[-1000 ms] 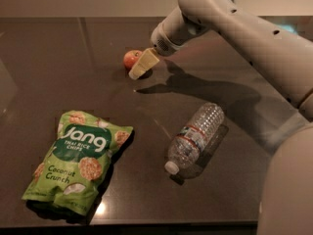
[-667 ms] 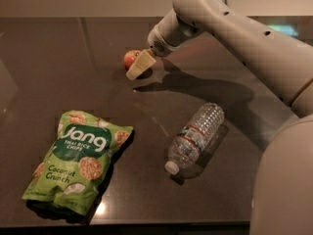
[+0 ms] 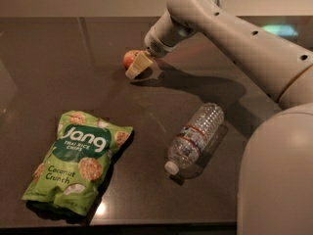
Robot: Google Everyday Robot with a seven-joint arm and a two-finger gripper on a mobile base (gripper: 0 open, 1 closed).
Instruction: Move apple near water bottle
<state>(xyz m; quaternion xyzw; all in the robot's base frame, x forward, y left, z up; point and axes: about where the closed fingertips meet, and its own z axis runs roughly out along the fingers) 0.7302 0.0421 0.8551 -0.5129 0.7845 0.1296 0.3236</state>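
Note:
The small red-orange apple [image 3: 129, 58] sits on the dark table toward the back, left of centre. My gripper [image 3: 135, 67] reaches down from the upper right, and its cream fingers [image 3: 138, 64] stand right against the apple's front right side, partly covering it. The clear ribbed water bottle [image 3: 195, 137] lies on its side at the right of centre, white cap pointing toward the front left, well apart from the apple.
A green snack bag [image 3: 79, 158] lies flat at the front left. The dark table [image 3: 58, 72] has its front edge at the bottom of the view. My white arm [image 3: 244, 43] and body [image 3: 279, 170] fill the right side.
The gripper has shifted slightly left and closer to the apple. The apple, bottle and bag have not moved.

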